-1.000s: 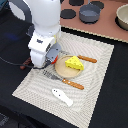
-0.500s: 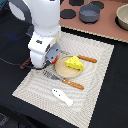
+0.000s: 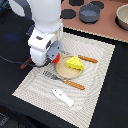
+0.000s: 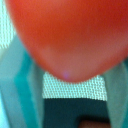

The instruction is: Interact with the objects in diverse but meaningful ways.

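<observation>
A red tomato (image 4: 70, 35) is seen gripped between the fingers (image 4: 22, 87) above the woven mat (image 3: 95, 75), at the edge of a round board (image 3: 67, 72) on which a yellow cheese wedge (image 3: 74, 63) is placed.

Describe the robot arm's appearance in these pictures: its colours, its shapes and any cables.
The arm is glossy white with rounded, bulky segments. Its hand has a blocky white housing with grey panels. A thin dark cable trails beside it across the black surface. In the wrist view, teal finger pads show.
</observation>
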